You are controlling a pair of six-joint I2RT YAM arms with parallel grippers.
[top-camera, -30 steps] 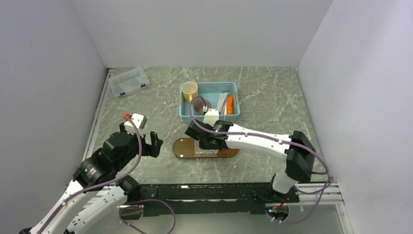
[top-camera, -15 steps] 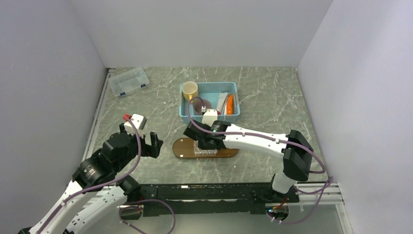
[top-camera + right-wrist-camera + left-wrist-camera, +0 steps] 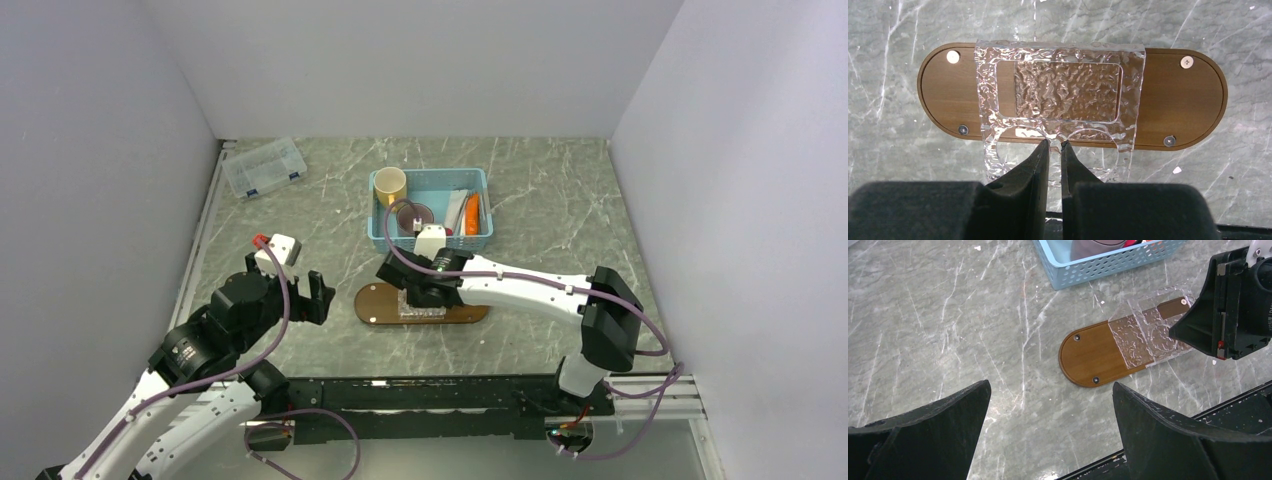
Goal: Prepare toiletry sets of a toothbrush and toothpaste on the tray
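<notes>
The dark brown tray (image 3: 372, 303) lies on the table in front of the basket; it also shows in the left wrist view (image 3: 1093, 357) and the right wrist view (image 3: 1188, 100). A clear square holder (image 3: 1063, 92) lies across its middle, its near edge overhanging the tray. My right gripper (image 3: 1055, 145) is shut on the holder's near rib between two round holes. My left gripper (image 3: 1050, 385) is open and empty, hovering left of the tray. An orange tube (image 3: 472, 212) and a white piece (image 3: 456, 210) lie in the basket; I cannot tell the toothbrush apart there.
The light-blue mesh basket (image 3: 432, 174) stands just behind the tray, with a yellow cup (image 3: 390, 185) and a dark cup (image 3: 412, 217) inside. A clear lidded box (image 3: 264, 167) sits at the back left. White walls close in three sides.
My right gripper has stayed in place over the tray with the clear holder in it. The left arm has not moved.
</notes>
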